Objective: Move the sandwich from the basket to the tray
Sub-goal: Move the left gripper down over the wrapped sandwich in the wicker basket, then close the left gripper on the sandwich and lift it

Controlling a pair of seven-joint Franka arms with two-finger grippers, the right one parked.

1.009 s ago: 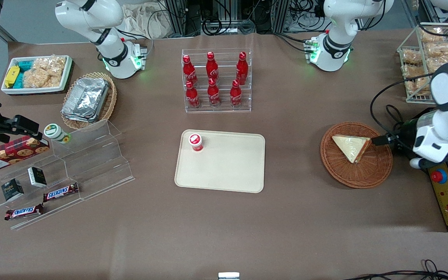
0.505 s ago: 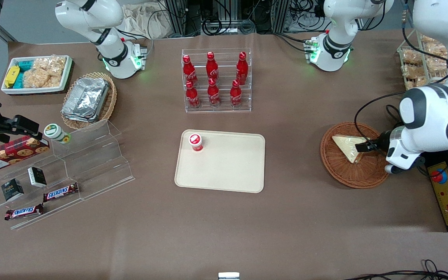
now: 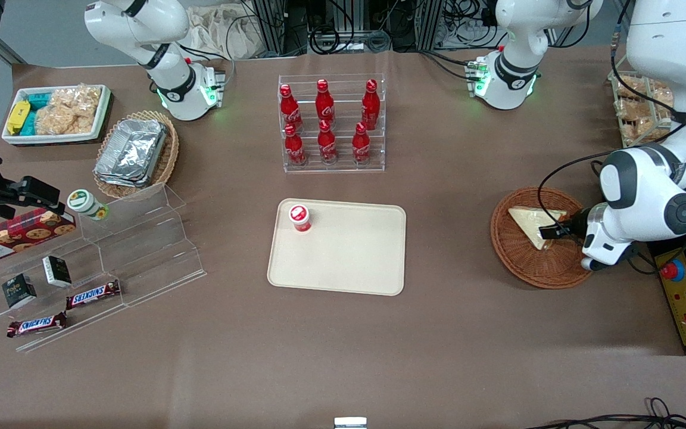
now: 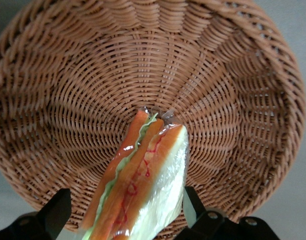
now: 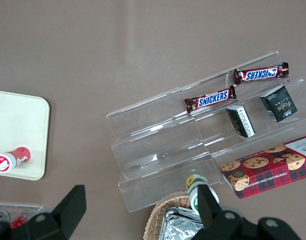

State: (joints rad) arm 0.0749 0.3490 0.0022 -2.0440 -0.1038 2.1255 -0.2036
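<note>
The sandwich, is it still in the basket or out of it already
In: the sandwich lies in the basket; the open gripper straddles it, one finger on each side.

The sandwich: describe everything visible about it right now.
The sandwich is a triangular wedge of pale white bread in clear, glossy wrap, with orange-red and green filling showing along its cut side. It lies in the round reddish-brown wicker basket, resting on the weave, toward the working arm's end of the table. The gripper is open, with one finger at each side of the wedge; whether the fingers touch the wrap cannot be told.
</note>
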